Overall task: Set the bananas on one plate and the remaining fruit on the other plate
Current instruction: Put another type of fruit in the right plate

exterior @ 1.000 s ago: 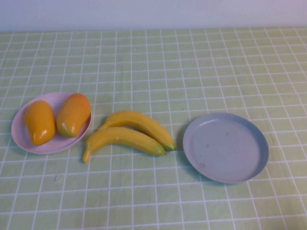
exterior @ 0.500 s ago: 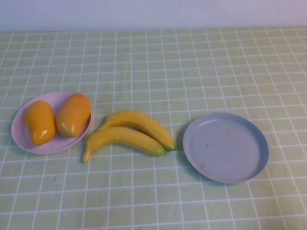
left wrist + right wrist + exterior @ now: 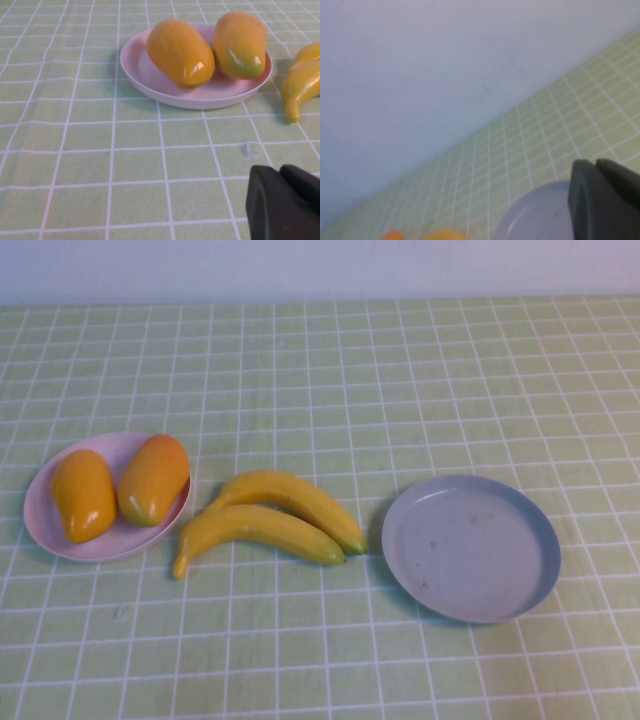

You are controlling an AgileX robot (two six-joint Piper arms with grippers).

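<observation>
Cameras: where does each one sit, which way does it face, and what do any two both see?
High view: raised on the robot's side, angled down at the table; pink plate with two mangoes, bananas, grey plate; no arm shows.
Left wrist view: low, facing the pink plate; left tool at the frame's edge.
Right wrist view: tilted up at the wall; right tool before the grey plate.
Shared: all three views catch the bananas.

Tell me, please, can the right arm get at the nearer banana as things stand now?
Probably yes: the nearer banana lies uncovered on the tablecloth, beside the grey-blue plate. The right gripper is near that plate; the left gripper is near the pink plate.
</observation>
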